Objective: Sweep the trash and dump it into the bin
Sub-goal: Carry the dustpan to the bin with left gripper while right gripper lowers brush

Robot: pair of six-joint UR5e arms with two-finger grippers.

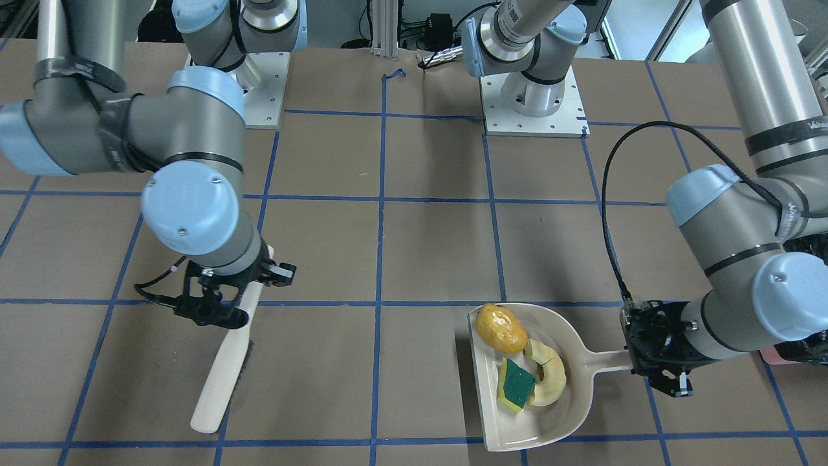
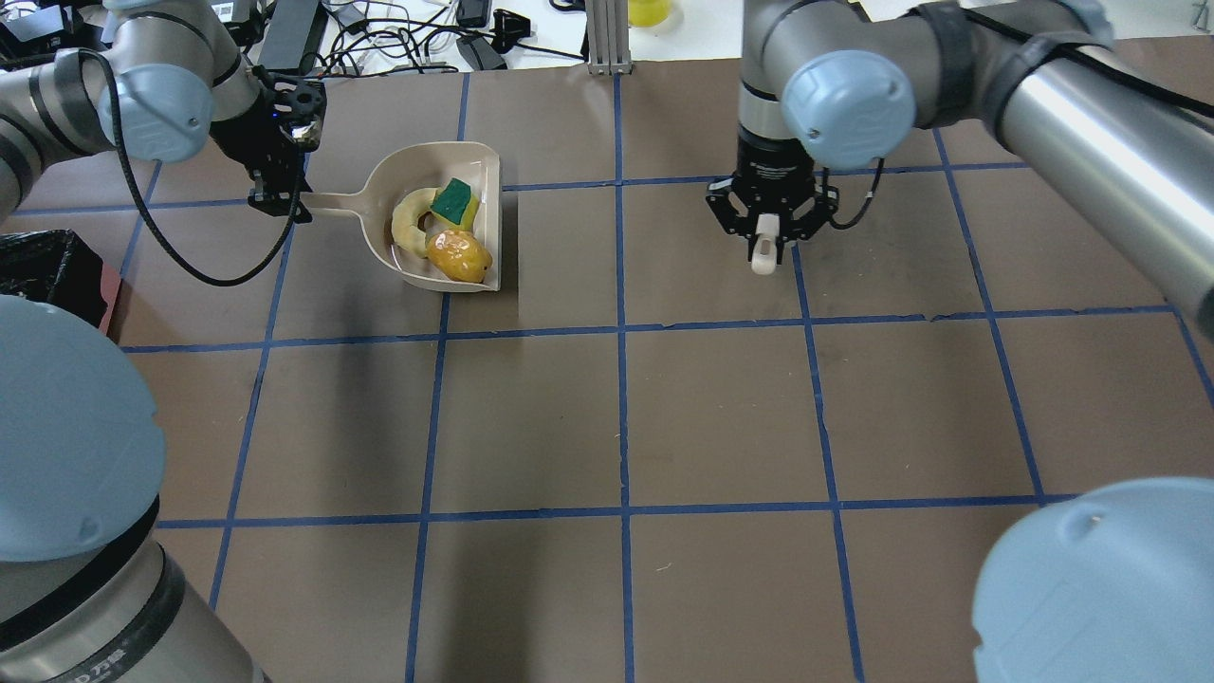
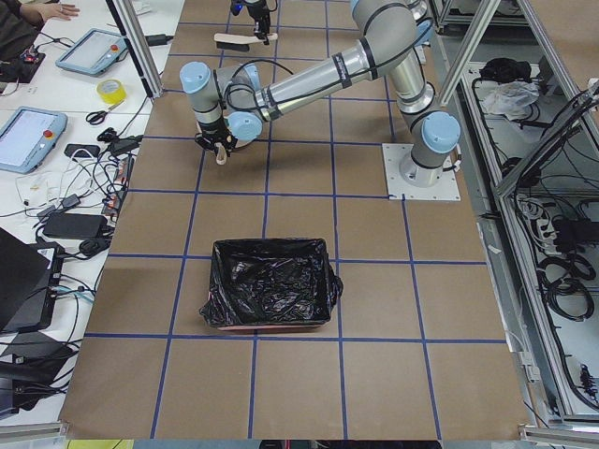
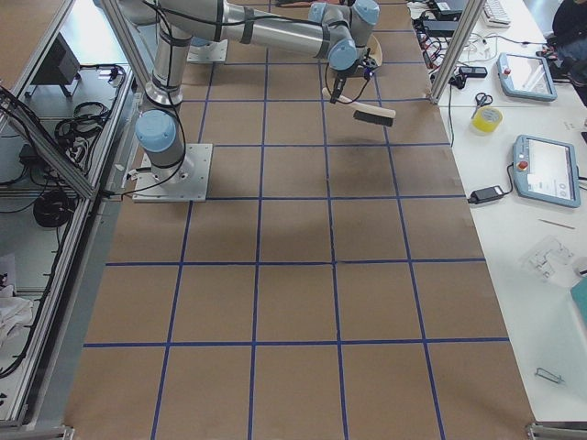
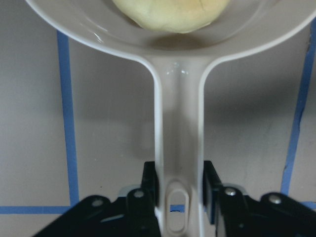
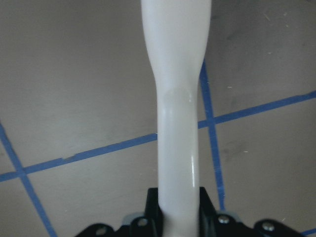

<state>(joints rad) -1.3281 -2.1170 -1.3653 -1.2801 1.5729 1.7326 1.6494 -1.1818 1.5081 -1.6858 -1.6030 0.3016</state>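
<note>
Left gripper (image 2: pixel 283 194) pinches the tip of the beige dustpan (image 1: pixel 540 428) handle. The left wrist view shows both fingers (image 5: pixel 149 181) tight against the handle sides. The pan is roughly level, with its straight open edge facing the table's middle and its handle pointing out to the robot's left. It throws an offset shadow on the brown table (image 2: pixel 721 417), so it is lifted.

All the trash is inside the pan:
- The glossy golden-brown potato-like lump (image 1: pixel 501 329) sits in the corner by the open edge, on the side nearer the robot.
- The pale cream crescent slice (image 1: pixel 554 377) lies curved near the handle end, with one tip touching the lump.
- The green-and-yellow sponge wedge (image 1: pixel 516 383) sits green face up, leaning on the crescent's inner curve.

Right gripper (image 2: pixel 764 233) points down, clamped on the handle of the beige brush (image 1: pixel 223 378). The right wrist view shows fingers (image 6: pixel 154 203) pressed on both sides of the handle. The brush slants away from the robot, dark bristles on its underside. Can't tell whether the bristles touch the table. The brush is well apart from the pan, on the robot's right half.

The bin (image 3: pixel 271 245), pink-sided with a crinkly black bag liner, stands on the table at the robot's far left, nearer the robot than the pan and well apart from it.
</note>
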